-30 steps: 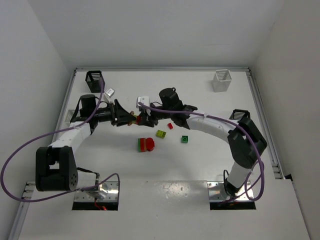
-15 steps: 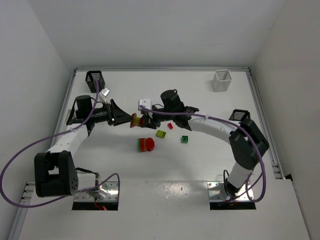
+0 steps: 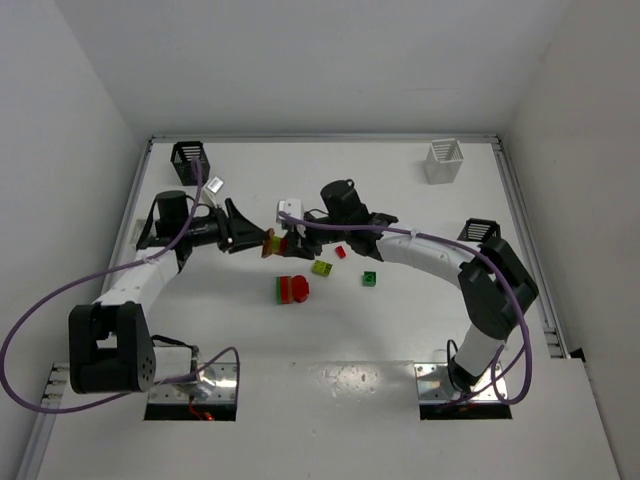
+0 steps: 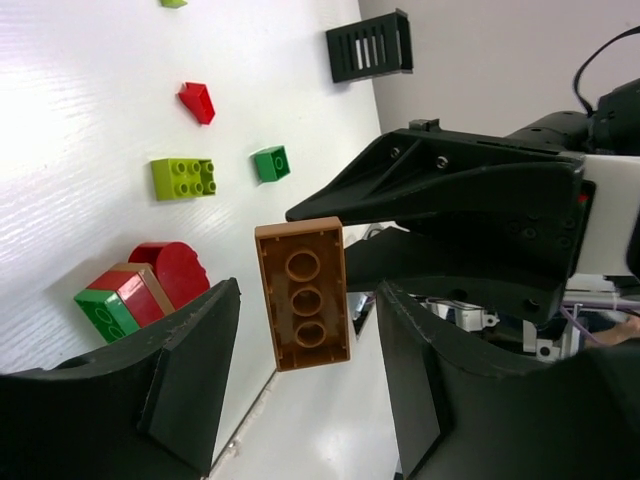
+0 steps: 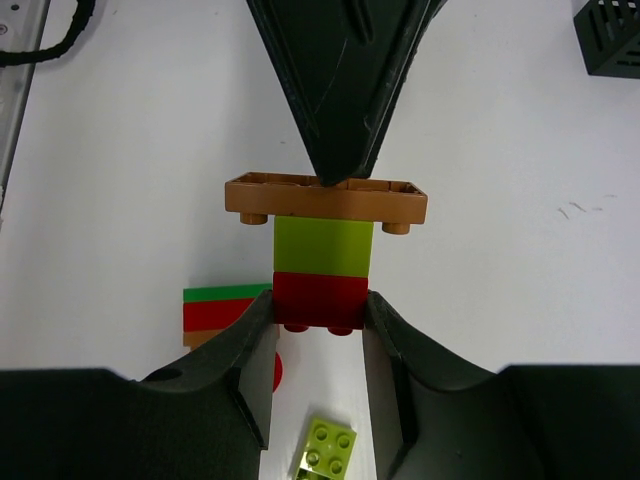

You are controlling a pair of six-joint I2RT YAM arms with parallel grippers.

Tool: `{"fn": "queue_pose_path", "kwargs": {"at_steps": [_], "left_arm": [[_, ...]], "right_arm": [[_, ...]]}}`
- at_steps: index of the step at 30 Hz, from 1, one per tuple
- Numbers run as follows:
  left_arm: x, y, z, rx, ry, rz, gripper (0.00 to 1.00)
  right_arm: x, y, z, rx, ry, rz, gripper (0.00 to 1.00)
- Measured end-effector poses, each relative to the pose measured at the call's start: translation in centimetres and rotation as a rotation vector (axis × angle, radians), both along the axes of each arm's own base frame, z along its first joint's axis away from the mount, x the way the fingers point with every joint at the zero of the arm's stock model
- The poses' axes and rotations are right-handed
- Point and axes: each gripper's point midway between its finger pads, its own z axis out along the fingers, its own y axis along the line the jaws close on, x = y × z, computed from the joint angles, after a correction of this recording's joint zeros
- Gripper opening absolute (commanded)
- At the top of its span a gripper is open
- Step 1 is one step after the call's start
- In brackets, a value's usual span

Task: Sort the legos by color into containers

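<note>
Right hand point(image 5: 318, 312) grips the lego stack point(image 5: 324, 245), red base half-hidden; left hand point(image 4: 306, 300) spread wide

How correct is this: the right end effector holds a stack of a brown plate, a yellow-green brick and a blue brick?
Wrong colour: the right wrist view shows the right end effector holding a stack of a brown plate, a yellow-green brick and a red brick, not a blue one.

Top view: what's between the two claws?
A short lego stack: brown plate, yellow-green brick, red brick. Right wrist view shows it best, red end in the right gripper, plate at the left gripper.
</note>
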Motion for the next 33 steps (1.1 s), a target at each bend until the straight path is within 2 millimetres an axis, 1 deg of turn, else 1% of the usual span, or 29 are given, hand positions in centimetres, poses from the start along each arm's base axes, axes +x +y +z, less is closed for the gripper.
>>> {"fn": "queue_pose_path", "kwargs": {"at_steps": [3,6,8,9,10,12,13,15,17,20,22,24,27,30,33], "left_arm": [[-0.1,-0.3,-0.5,0.020,0.003,-0.002,0.62],[-0.2,-0.6,-1.0,0.038,0.013,-0.006,0.57],[-0.3,-0.7,-1.4,0.051,0.017,-0.007,0.50],[-0.3,-0.8,-1.5,0.055,0.020,-0.009,0.46],[-0.3,-0.8,-1.6,0.059,0.020,-0.010,0.36],[-0.4,-1.0,-1.6,0.062,0.024,-0.013,0.25],[-0.3,-0.9,-1.6,0.064,0.024,-0.010,0.15],[-0.3,-0.9,-1.6,0.065,0.025,-0.009,0.08],[-0.3,-0.8,-1.6,0.068,0.026,-0.005,0.05],[-0.3,-0.6,-1.7,0.071,0.028,-0.003,0.05],[-0.4,-0.6,-1.8,0.069,0.036,-0.009,0.05],[0.1,0.2,-2.0,0.078,0.033,0.022,0.02],[0.8,1.2,-2.2,0.095,0.027,0.066,0.01],[1.1,1.3,-2.5,0.107,0.026,0.073,0.01],[1.3,1.3,-3.3,0.110,0.053,0.071,0.00]], "right_arm": [[-0.1,0.0,-0.1,-0.004,0.004,0.001,0.00],[-0.2,0.1,0.0,-0.005,0.005,0.004,0.00],[-0.3,0.2,0.0,-0.005,0.005,0.006,0.00],[-0.3,0.1,0.0,-0.010,0.006,0.005,0.00],[-0.3,0.0,-0.2,-0.017,0.008,0.003,0.00],[-0.3,-0.1,-0.4,-0.027,0.005,-0.001,0.00],[-0.2,-0.1,-0.4,-0.029,0.000,0.000,0.00],[-0.1,-0.2,-0.4,-0.032,-0.009,-0.003,0.00],[-0.1,-0.2,-0.5,-0.035,-0.012,-0.005,0.00],[-0.2,-0.5,-0.9,-0.031,-0.026,-0.013,0.00],[-0.6,-1.1,-1.3,-0.035,-0.033,-0.023,0.00],[-1.1,-2.9,-2.6,-0.072,-0.017,-0.051,0.00],[-1.6,-5.8,-5.1,-0.137,0.021,-0.096,0.00],[-1.4,-7.7,-6.5,-0.176,0.048,-0.133,0.00],[-0.9,-8.4,-6.9,-0.190,0.050,-0.163,0.00]]}}
